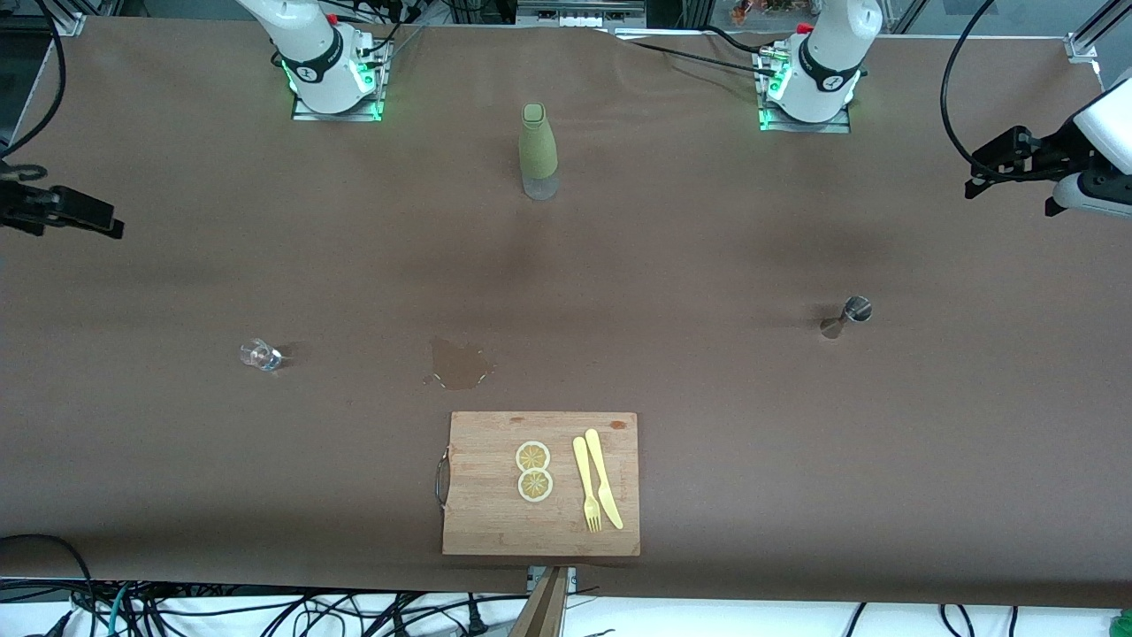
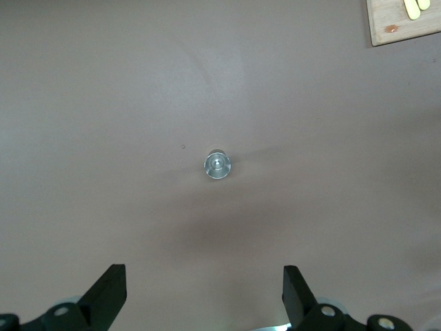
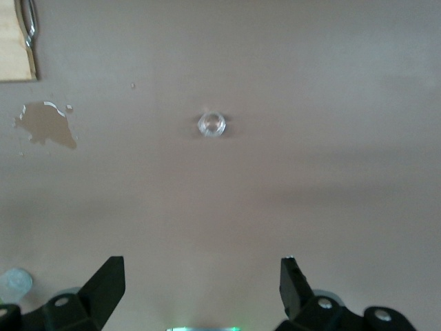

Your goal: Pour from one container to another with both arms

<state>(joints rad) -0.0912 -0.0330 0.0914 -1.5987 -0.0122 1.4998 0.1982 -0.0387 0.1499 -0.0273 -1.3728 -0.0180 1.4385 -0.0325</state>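
The left gripper (image 2: 205, 296) hangs wide open and empty over a metal cup (image 2: 217, 165). The right gripper (image 3: 202, 289), also spread and empty, hangs over a small glass (image 3: 211, 125).

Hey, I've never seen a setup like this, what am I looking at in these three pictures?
Two white robot arms stand at a brown table. The front view looks down from across it; the other two come from cameras on the arms' wrists. The left tool hangs open over a small metal cup, the right tool open over a small clear glass. Neither holds anything. Between the bases stands a green bottle. Nearest the front camera lies a cutting board with two lemon slices, a yellow fork and knife. Beside it is a spill.
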